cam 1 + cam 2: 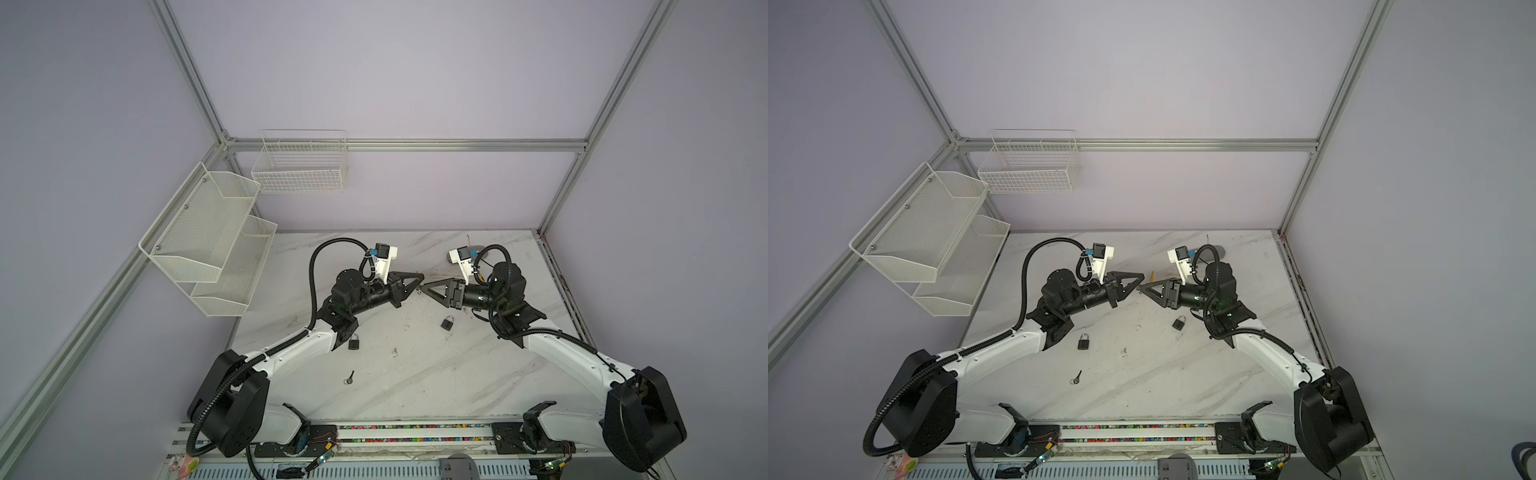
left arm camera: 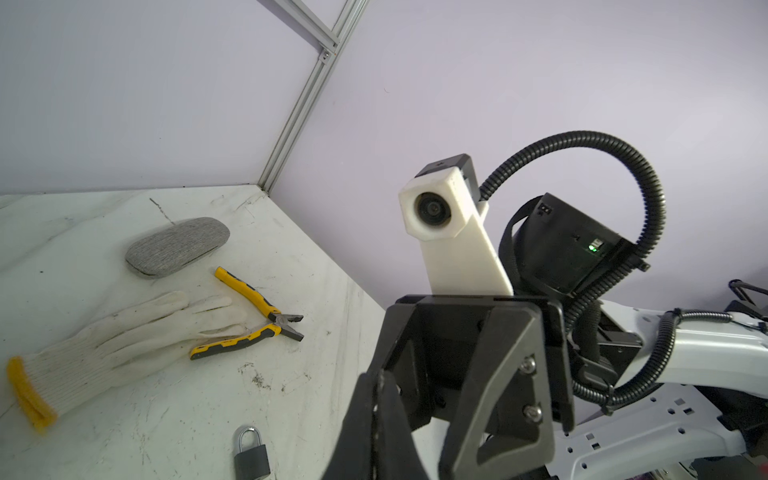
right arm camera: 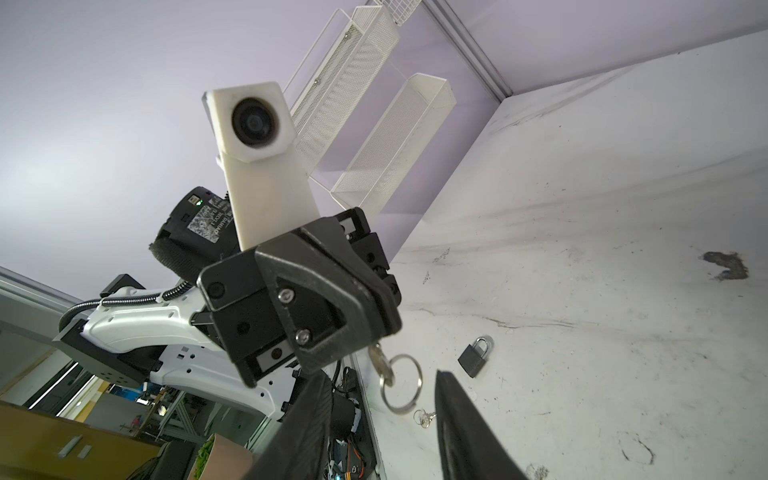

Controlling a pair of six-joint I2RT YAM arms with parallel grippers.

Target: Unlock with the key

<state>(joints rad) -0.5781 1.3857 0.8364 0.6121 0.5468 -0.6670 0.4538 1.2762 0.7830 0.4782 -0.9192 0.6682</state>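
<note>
Above scuffed marble table (image 1: 415, 374), left claw (image 1: 420, 278) pinching key (image 3: 380, 363), right claw (image 1: 424, 288) parted, lilac walls (image 1: 415, 83)

The white-and-black left arm (image 1: 291, 349) and right arm (image 1: 557, 345) reach from the near corners toward the middle, wrists roughly level, tips almost meeting. The black left end effector (image 1: 419, 277) is pinched on a small silver key (image 3: 380, 361). The black right end effector (image 1: 424, 287) has its jaws parted.

I see the left gripper (image 3: 371, 340) pinching a key (image 3: 380, 365) at its tips, the ring (image 3: 419, 384) dangling from it. The right gripper (image 3: 381, 376) has its fingers apart on either side of the key, clear of it. A padlock (image 3: 473, 358) lies on the desk (image 3: 582, 199), and a second key (image 3: 424, 417) lies near the desk's edge.
</note>
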